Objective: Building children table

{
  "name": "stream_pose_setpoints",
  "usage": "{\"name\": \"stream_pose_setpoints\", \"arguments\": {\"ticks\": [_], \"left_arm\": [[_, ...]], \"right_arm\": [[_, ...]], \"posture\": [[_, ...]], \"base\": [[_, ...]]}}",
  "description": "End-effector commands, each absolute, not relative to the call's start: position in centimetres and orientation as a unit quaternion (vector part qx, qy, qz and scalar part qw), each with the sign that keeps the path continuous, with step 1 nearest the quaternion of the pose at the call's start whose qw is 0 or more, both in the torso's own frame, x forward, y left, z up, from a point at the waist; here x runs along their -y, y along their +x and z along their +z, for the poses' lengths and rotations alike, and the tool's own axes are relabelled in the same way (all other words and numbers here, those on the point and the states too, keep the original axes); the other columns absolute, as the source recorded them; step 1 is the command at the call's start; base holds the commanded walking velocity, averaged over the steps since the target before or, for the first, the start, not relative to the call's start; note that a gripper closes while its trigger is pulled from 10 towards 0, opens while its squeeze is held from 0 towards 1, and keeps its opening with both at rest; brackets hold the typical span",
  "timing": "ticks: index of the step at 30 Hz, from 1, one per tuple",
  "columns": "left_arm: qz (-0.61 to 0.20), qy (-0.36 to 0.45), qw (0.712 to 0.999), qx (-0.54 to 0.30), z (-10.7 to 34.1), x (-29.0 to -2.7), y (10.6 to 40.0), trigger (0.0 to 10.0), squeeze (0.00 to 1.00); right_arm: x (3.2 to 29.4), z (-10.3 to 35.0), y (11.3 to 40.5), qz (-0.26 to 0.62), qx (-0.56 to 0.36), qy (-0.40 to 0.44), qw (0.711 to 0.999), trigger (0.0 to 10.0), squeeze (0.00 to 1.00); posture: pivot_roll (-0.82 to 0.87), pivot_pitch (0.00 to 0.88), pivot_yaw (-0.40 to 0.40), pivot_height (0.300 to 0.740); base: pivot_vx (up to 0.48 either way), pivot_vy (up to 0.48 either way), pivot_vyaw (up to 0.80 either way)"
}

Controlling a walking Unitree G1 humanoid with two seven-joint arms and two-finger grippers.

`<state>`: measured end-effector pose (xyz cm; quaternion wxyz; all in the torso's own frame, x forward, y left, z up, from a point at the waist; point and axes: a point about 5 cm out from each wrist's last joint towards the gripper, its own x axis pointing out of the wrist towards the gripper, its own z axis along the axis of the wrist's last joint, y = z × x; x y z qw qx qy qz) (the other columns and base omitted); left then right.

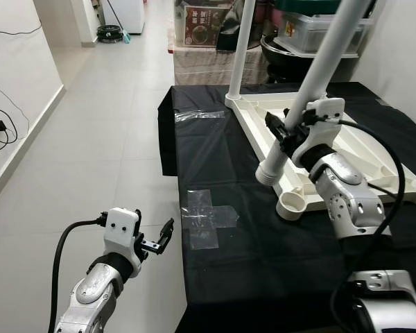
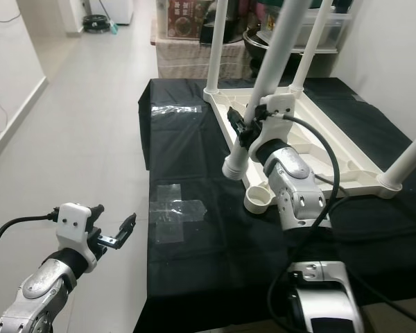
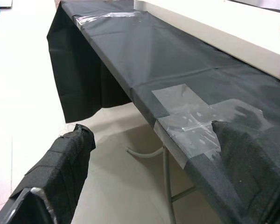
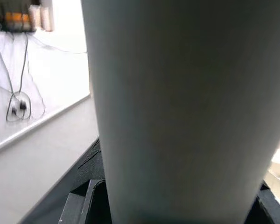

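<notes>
Right now my right gripper [image 1: 286,132] is clamped on a loose white table leg [image 1: 312,83], a smooth round tube that slants up toward one o'clock, its flanged lower end hanging just above the black cloth [image 1: 222,263]. The right wrist view has the tube pressed close between my fingers. At five o'clock from that flanged end sits an open round socket [image 1: 292,205] at the near corner of the cream tabletop [image 1: 360,149], which lies upside down on the cloth with its ribbed underside showing. Another leg [image 1: 240,52] already stands upright in the far corner at twelve o'clock, and one more shows at the tabletop's three o'clock corner [image 2: 409,156].

My left gripper [image 1: 157,239] hangs with its fingers spread, holding nothing, just off the cloth's left edge over pale floor tiles [image 1: 90,139]. Beside it, at two o'clock, a cross of clear tape [image 1: 208,218] lies on the cloth, and a second strip [image 1: 199,115] sits near the far left corner. Open tiled floor runs along the whole left side. Beyond the cloth's far edge stand storage boxes [image 1: 204,24] and a lidded clear bin [image 1: 319,31]; what they hold I cannot tell.
</notes>
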<state>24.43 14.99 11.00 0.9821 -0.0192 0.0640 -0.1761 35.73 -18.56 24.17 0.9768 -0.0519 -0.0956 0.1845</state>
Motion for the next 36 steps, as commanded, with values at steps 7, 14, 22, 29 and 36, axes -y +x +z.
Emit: {"name": "stream_pose_setpoints", "arguments": {"ticks": [7, 14, 22, 29, 36], "left_arm": [[-0.177, -0.015, 0.982, -0.07, 10.6, -14.9, 24.4, 10.0, 0.0], [-0.176, -0.015, 0.982, -0.072, 10.6, -15.0, 24.2, 10.0, 0.0], [-0.174, -0.01, 0.982, -0.072, 10.8, -15.4, 24.3, 10.0, 0.0], [-0.174, -0.009, 0.982, -0.07, 10.9, -15.4, 24.2, 10.0, 0.0], [-0.171, -0.008, 0.983, -0.071, 10.8, -15.6, 24.0, 10.0, 0.0]], "right_arm": [[20.3, 23.9, 35.7, 0.21, 0.071, -0.114, 0.968, 10.0, 0.0], [21.4, 23.2, 35.6, 0.204, 0.052, -0.109, 0.971, 10.0, 0.0], [21.6, 18.7, 35.2, 0.191, 0.006, -0.123, 0.974, 10.0, 0.0], [22.4, 17.9, 35.7, 0.153, 0.005, -0.152, 0.976, 10.0, 0.0], [23.8, 17.9, 35.9, 0.122, 0.003, -0.163, 0.979, 10.0, 0.0]], "posture": [[0.08, 0.0, -0.064, 0.74], [0.08, 0.0, -0.065, 0.74], [0.1, 0.0, -0.059, 0.74], [0.11, 0.0, -0.066, 0.74], [0.11, 0.0, -0.065, 0.74]], "base": [[0.0, 0.0, 0.0], [0.0, 0.0, 0.0], [0.0, 0.0, 0.0], [0.0, 0.0, 0.0], [0.0, 0.0, 0.0]]}}
